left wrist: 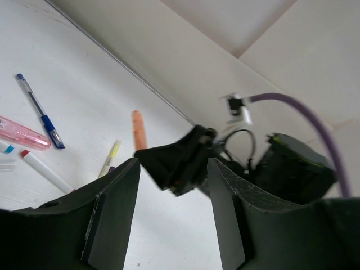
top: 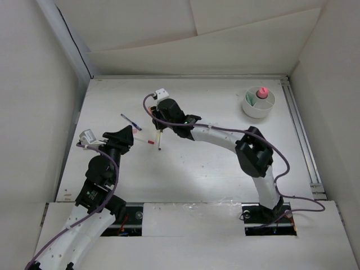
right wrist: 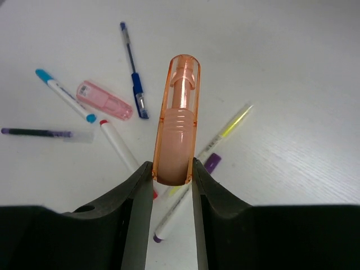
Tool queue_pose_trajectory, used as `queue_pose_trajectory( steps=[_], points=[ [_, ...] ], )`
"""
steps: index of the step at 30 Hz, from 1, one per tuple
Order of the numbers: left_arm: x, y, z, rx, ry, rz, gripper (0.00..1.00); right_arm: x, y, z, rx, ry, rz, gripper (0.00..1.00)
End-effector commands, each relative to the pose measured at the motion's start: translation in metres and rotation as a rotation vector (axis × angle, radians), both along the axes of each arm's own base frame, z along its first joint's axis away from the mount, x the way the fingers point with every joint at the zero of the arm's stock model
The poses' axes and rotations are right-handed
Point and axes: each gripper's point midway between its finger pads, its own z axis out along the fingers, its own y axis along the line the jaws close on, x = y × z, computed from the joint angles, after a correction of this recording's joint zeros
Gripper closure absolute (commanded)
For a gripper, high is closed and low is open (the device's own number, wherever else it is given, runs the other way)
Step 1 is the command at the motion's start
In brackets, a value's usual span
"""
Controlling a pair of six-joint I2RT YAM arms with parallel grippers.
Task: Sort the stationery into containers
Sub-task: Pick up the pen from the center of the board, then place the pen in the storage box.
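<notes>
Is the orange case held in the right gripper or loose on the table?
Held: the right gripper clamps both sides of the orange case at its near end.

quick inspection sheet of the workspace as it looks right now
surface: white table, pens scattered left of centre
job's things: orange piece in the right gripper; blue pen, pink case, cyan-capped pen, red-tipped pen, purple pen and yellow pen lying on the table; pink-capped tube standing in the white cup
clutter: nothing seen
grippers: right gripper shut on the orange piece; left gripper open, empty
cables: purple cable loops along the right arm; left-arm cable likewise
surroundings: white panels wall in the table; rail along its right edge
</notes>
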Motion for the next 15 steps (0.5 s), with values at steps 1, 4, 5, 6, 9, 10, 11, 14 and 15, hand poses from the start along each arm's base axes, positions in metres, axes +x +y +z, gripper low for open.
queue_pose_trajectory(
  steps=[1,4,5,6,9,10,11,14,15],
  points=[
    [0.005,-0.006,0.006,0.003,-0.019,-0.02,0.52,0.014,-0.019,0.061,0.14,-0.083,-0.035,0.84],
    [0.012,-0.02,0.011,0.032,-0.009,-0.075,0.49,0.007,-0.048,0.071,0.147,-0.091,-0.058,0.84],
    [0.022,-0.029,0.002,0.054,0.034,-0.096,0.49,0.004,-0.061,0.059,0.127,-0.076,-0.069,0.84],
    [0.027,-0.036,-0.001,0.079,0.055,-0.118,0.49,-0.002,-0.071,0.077,0.139,-0.103,-0.076,0.84],
    [0.048,-0.07,-0.013,0.142,0.151,-0.239,0.49,-0.008,-0.105,0.064,0.093,-0.094,-0.1,0.84],
    [0.05,-0.084,-0.017,0.148,0.172,-0.305,0.52,-0.011,-0.115,0.075,0.113,-0.103,-0.098,0.85],
    [0.055,-0.093,-0.01,0.147,0.175,-0.337,0.53,-0.016,-0.121,0.075,0.103,-0.107,-0.094,0.85],
    [0.066,-0.12,-0.027,0.16,0.235,-0.443,0.59,-0.031,-0.145,0.067,0.095,-0.091,-0.097,0.85],
    [0.07,-0.126,-0.03,0.16,0.243,-0.465,0.59,-0.035,-0.149,0.065,0.091,-0.088,-0.097,0.85]
  ],
)
